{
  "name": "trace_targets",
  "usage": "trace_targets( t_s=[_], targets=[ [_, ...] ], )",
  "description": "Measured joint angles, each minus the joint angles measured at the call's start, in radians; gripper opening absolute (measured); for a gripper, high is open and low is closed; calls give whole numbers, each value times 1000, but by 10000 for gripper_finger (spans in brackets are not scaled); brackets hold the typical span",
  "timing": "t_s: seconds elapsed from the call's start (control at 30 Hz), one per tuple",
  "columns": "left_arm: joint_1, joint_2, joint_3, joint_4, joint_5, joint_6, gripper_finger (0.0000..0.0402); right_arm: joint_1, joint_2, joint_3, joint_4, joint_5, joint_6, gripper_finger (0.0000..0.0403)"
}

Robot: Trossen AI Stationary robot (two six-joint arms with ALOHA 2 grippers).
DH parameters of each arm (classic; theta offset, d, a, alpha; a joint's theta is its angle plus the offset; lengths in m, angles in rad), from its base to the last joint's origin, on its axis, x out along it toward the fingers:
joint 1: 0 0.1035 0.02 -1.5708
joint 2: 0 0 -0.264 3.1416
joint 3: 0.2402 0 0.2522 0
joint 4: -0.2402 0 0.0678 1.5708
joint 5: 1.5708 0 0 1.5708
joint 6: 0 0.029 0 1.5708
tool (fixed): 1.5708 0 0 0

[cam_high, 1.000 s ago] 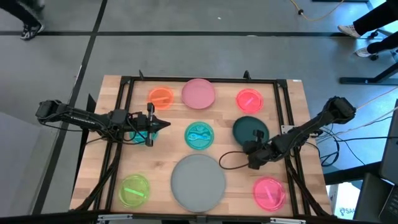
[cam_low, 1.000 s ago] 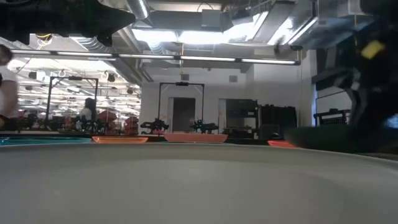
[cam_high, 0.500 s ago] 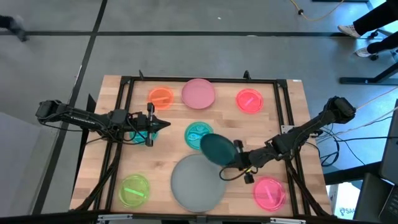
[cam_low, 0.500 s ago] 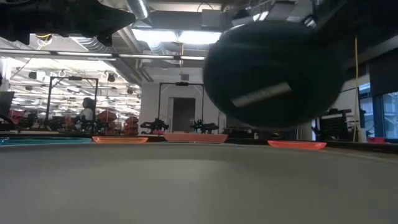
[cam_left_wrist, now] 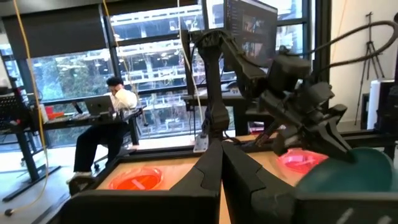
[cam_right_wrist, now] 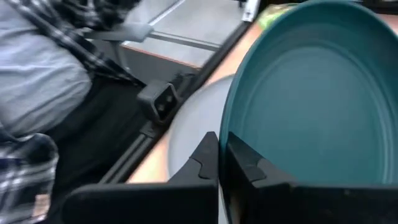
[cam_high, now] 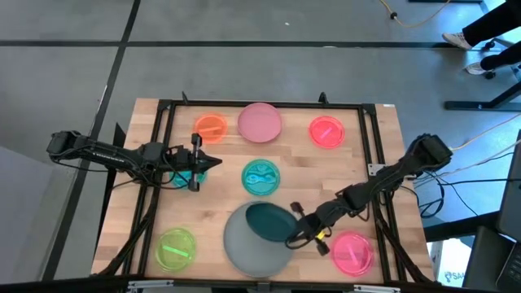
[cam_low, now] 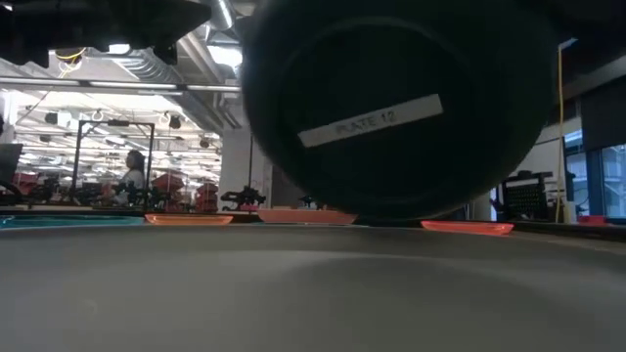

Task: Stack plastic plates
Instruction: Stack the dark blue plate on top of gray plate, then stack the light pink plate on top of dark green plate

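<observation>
My right gripper (cam_high: 295,233) is shut on the dark teal plate (cam_high: 269,223), which hangs over the right part of the large grey plate (cam_high: 254,244) near the table's near edge. The low view shows the teal plate's dark underside (cam_low: 396,108) with a white label. My left gripper (cam_high: 213,163) is shut and holds nothing. It hovers left of centre, above a small teal plate (cam_high: 180,178). Another small teal plate (cam_high: 260,177) lies flat at the table's middle. My right gripper pinches the dark teal plate's rim (cam_right_wrist: 227,144) between its two fingers, one on the upper face and one beneath. The fingers come from the table's right, slanting down. The plate is tilted above the grey plate (cam_right_wrist: 189,134); whether its low edge touches it, I cannot tell.
Along the far side lie an orange plate (cam_high: 211,126), a pale pink plate (cam_high: 260,122) and a hot-pink plate (cam_high: 326,132). Near the front lie a lime-green plate (cam_high: 176,248) and a second hot-pink plate (cam_high: 352,251). A black frame (cam_high: 260,104) rims the table. People sit beyond it.
My right gripper has lifted the dark teal plate off the table's right side and carried it toward the left and near edges, over the grey plate. The plate tipped up on the way and now sits lower than half a second ago.
</observation>
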Motion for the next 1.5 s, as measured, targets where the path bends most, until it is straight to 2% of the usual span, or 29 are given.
trace_targets(
  t_s=[0.13,0.43,0.73,0.83,1.03,1.23,1.5],
  targets=[
    [0,0,0,-1,6,1,0,0,52,0,66,-44,0,1],
    [0,0,0,-3,6,0,0,0,130,0,150,-13,3,1],
    [0,0,0,-3,6,0,0,-2,198,0,268,-45,24,4],
    [0,0,0,-4,6,1,0,-2,199,0,268,-45,28,24],
    [0,0,0,-4,6,1,0,-9,199,0,266,-44,27,90],
    [0,0,0,-4,6,1,0,-31,168,0,204,-45,6,119],
    [1,12,0,-1,0,2,0,-108,-43,0,-100,-20,-4,118]
  ],
)
